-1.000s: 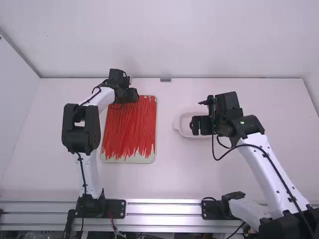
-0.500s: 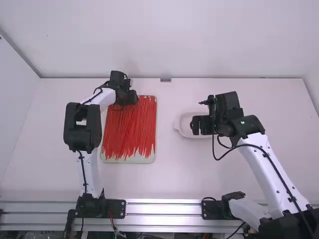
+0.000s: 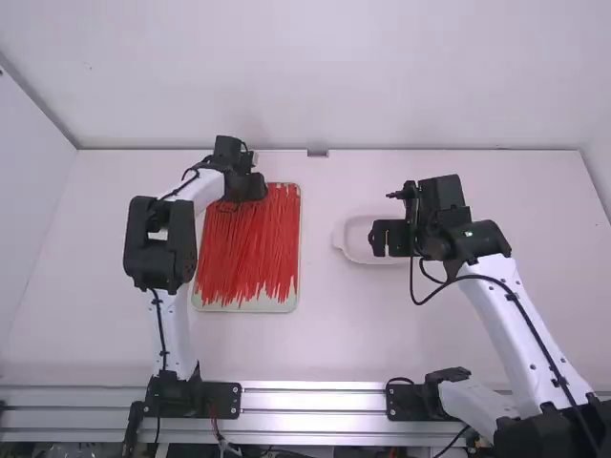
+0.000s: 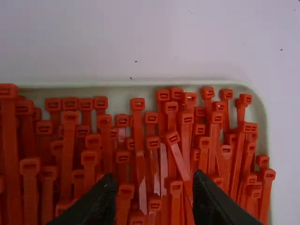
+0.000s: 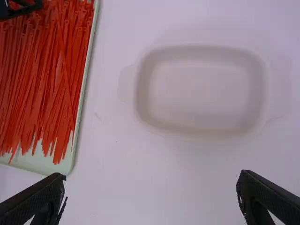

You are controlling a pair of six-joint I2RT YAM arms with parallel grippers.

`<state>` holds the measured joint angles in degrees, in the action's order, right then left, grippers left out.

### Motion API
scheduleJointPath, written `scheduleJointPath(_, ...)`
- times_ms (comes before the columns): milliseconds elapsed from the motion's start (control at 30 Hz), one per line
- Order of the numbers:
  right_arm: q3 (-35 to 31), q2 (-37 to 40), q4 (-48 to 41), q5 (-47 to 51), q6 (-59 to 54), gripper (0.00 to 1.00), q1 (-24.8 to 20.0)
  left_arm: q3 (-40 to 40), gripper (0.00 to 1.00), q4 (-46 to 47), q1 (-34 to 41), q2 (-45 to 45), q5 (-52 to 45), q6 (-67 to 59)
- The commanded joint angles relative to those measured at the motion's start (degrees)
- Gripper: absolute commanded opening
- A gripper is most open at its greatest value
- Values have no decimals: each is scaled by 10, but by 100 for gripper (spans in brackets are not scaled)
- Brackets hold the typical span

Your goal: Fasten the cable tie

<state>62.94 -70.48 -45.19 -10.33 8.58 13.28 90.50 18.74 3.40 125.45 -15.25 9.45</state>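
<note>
Because the left gripper [image 4: 152, 187] hangs spread over crowded cable ties [image 4: 70, 140] at the far edge of the tray [image 4: 140, 86], closing could pinch several; the right gripper [image 5: 150, 177] is spread too.

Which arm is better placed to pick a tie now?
Left, I'd say. The left tool is open right over the ties at the tray's far end. The right tool hangs open above the dish, apart from the tray.

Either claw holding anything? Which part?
Nothing held. Left claw is open over the head ends of the red cable ties on the tray; right claw hangs open above the white dish.
</note>
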Motion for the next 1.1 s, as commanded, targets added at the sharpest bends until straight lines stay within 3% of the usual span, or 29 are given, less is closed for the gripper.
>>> scheduleJointPath(0,6,0,-2,-1,0,98,-2,1,42,0,4,12,-3,2)
scheduleJointPath(1067,6,0,-1,-3,0,98,-5,-14,39,-9,3,12,13,2)
